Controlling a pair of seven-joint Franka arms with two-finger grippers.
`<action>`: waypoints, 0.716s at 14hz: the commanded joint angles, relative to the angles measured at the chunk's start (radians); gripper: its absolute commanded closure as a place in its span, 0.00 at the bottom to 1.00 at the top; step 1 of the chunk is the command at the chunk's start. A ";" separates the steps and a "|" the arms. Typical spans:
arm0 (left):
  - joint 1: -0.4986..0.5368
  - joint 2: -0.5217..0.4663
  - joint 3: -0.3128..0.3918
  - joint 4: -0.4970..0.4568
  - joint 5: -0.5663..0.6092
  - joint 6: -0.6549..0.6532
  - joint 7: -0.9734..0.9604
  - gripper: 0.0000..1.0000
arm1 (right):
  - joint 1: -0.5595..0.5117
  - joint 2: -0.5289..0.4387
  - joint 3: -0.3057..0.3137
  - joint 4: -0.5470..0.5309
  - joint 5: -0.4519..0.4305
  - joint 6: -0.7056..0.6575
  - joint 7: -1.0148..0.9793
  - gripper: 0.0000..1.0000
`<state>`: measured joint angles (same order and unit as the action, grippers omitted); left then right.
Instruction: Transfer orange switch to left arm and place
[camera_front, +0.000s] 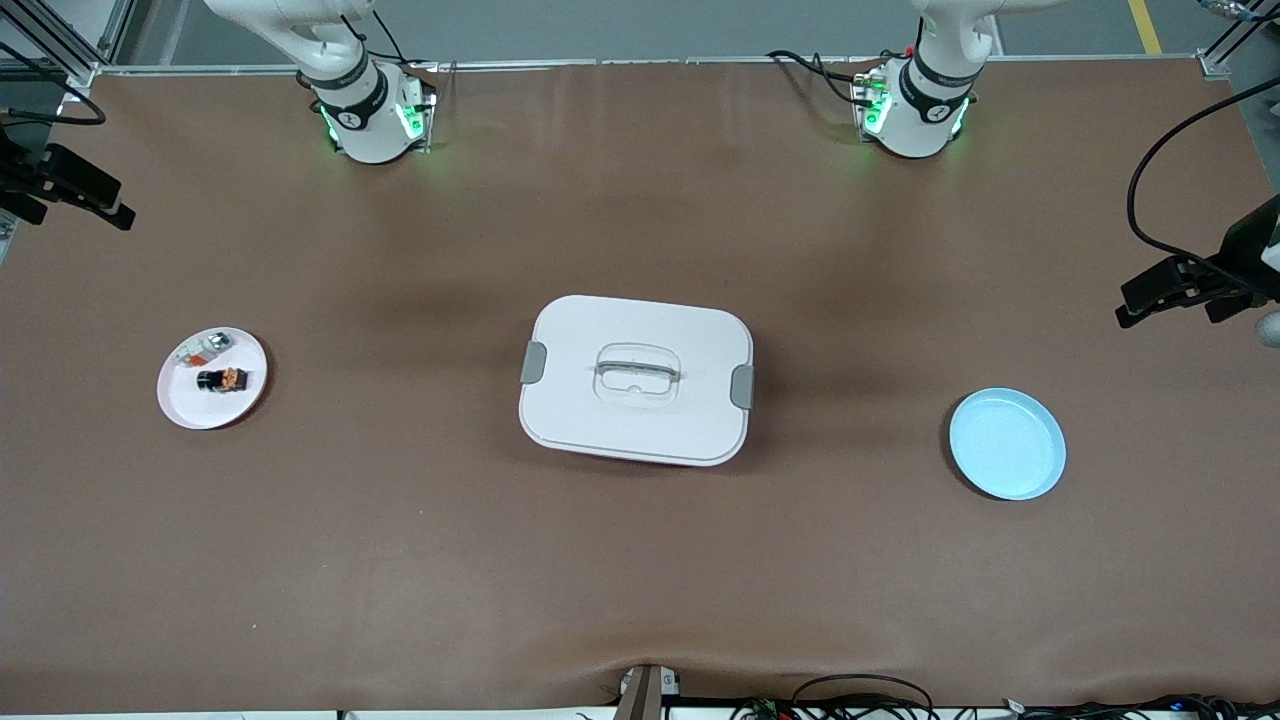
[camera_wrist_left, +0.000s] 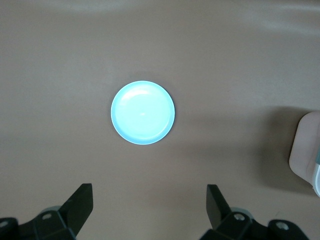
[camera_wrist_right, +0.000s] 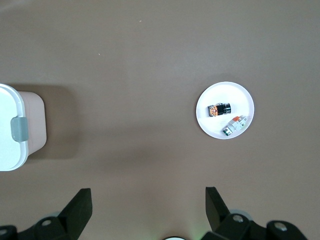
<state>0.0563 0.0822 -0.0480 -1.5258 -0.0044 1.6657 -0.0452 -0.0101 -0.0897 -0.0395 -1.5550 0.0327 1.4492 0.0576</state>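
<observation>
The orange switch (camera_front: 222, 380) lies on its side on a small white plate (camera_front: 190, 408) toward the right arm's end of the table; it also shows in the right wrist view (camera_wrist_right: 219, 109). The white box (camera_front: 640, 420) stands at the table's middle, lid on. My right gripper (camera_wrist_right: 148, 210) is open and empty, high over bare table between the box (camera_wrist_right: 11, 150) and the white plate (camera_wrist_right: 215, 95). My left gripper (camera_wrist_left: 150, 210) is open and empty, high over the table beside a light blue plate (camera_wrist_left: 142, 112). Both hands show in the front view.
A pale silvery part (camera_front: 205, 347) shares the white plate with the switch. The empty light blue plate (camera_front: 1007, 443) lies toward the left arm's end. My black grippers hang over both table ends. The box corner (camera_wrist_left: 305, 145) shows in the left wrist view.
</observation>
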 joint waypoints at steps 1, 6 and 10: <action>0.007 -0.005 -0.006 0.001 -0.002 -0.010 0.001 0.00 | -0.019 -0.024 0.004 -0.020 0.016 -0.004 0.005 0.00; 0.008 -0.004 -0.006 0.001 -0.002 -0.010 0.001 0.00 | -0.019 -0.018 0.004 0.010 0.016 0.000 0.005 0.00; 0.008 -0.004 -0.006 0.001 -0.002 -0.010 0.001 0.00 | -0.025 -0.012 0.003 0.038 -0.002 -0.004 0.002 0.00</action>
<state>0.0572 0.0823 -0.0480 -1.5264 -0.0044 1.6657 -0.0452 -0.0176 -0.0945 -0.0417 -1.5359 0.0317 1.4518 0.0576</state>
